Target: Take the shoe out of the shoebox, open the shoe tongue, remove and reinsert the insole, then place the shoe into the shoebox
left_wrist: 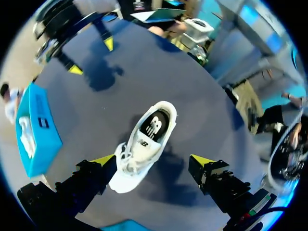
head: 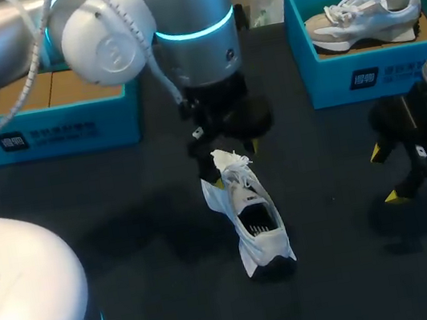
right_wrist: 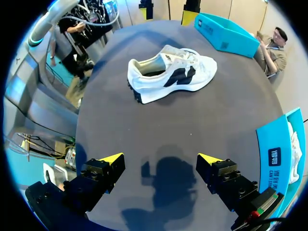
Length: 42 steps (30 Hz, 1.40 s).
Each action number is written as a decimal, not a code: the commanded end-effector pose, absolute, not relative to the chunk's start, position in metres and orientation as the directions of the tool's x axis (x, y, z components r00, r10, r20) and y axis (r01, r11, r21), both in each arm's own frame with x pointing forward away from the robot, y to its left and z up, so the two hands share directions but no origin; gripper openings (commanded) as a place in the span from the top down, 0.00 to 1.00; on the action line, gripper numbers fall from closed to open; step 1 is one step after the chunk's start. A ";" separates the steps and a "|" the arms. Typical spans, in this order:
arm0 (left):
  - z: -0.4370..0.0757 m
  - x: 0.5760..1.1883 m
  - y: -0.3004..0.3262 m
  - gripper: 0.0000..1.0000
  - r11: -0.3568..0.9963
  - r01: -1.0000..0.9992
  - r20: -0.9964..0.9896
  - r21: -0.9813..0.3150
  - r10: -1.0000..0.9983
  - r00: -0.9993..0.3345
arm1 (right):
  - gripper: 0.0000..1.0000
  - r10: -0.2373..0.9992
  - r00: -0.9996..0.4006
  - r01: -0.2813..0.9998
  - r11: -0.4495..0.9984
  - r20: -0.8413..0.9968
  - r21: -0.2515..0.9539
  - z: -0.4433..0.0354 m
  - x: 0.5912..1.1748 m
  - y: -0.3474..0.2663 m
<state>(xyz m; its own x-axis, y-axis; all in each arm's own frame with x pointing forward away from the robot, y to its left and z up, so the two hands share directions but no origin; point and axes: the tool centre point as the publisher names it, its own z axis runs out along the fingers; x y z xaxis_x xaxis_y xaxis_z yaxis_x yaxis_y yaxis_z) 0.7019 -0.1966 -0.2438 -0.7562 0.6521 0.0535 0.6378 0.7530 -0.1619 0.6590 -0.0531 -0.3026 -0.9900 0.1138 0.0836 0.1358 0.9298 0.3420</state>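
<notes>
Dark counter (head: 126,222), white shoe (head: 250,211) at centre.
Teal shoebox (head: 363,75) at 2 o'clock holds grey shoe (head: 365,16); left fingers (left_wrist: 103,160), right fingers (right_wrist: 111,158) spread.

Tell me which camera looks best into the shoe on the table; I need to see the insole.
Left wrist view: it looks straight down into the shoe, with the insole in plain sight. The head view shows the opening too, but smaller. The right wrist view shows mostly its side, with little of the inside.
</notes>
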 end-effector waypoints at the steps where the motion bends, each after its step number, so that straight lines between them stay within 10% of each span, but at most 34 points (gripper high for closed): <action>1: -0.243 0.704 -0.204 0.00 0.922 0.375 0.154 -0.099 0.386 -0.909 | 0.00 0.115 -0.990 0.137 0.931 0.082 0.339 -0.303 0.658 -0.052; 16: -0.258 0.623 -0.214 0.00 0.984 -0.121 -0.041 -0.132 -0.128 -0.991 | 0.00 0.115 -0.990 0.137 0.931 0.082 0.339 -0.303 0.658 -0.052; 42: -0.313 0.599 -0.223 0.00 0.954 -0.281 -0.057 -0.106 -0.288 -0.956 | 0.00 0.115 -0.990 0.137 0.931 0.082 0.339 -0.303 0.658 -0.052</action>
<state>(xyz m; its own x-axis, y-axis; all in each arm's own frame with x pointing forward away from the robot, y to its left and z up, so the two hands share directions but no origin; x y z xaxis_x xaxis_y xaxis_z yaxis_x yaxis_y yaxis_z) 0.5966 -0.2201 -0.2974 -0.9536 -0.2907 -0.0782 -0.2822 0.9537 -0.1039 0.6589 -0.0530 -0.3026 -0.9900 0.1137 0.0837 0.1357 0.9298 0.3420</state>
